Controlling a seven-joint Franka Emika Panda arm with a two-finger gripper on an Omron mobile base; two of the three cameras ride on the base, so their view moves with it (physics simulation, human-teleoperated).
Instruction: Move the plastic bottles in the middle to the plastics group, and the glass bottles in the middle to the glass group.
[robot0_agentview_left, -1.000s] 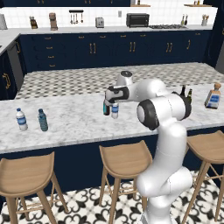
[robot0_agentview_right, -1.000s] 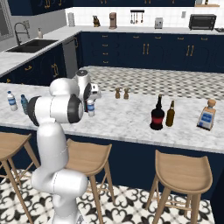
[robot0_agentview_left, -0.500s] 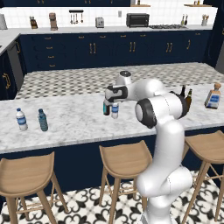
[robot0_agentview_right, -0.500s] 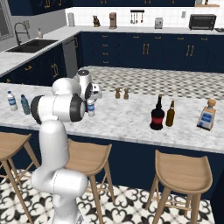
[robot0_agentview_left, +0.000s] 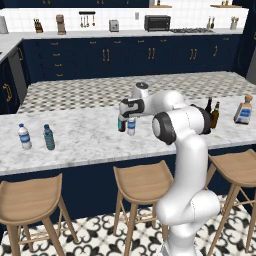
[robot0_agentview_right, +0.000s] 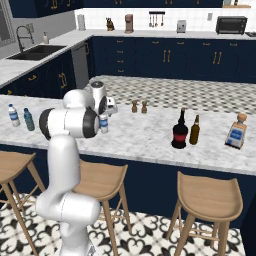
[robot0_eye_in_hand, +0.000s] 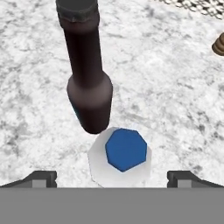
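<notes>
Gripper (robot0_eye_in_hand: 112, 177) open wide above the small water bottle (robot0_eye_in_hand: 120, 157), mid-counter (robot0_agentview_left: 85, 135).
Hand view: bottle at lower centre, seen from above, clear body, cap looks blue here; fingertips (robot0_eye_in_hand: 41, 178) flank it without touching. A dark brown long-necked bottle (robot0_eye_in_hand: 87, 78) stands upright just beside it, upper left of frame.

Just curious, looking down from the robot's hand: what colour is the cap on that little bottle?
Blue, on the small clear bottle; the hand view shows it best.
</notes>
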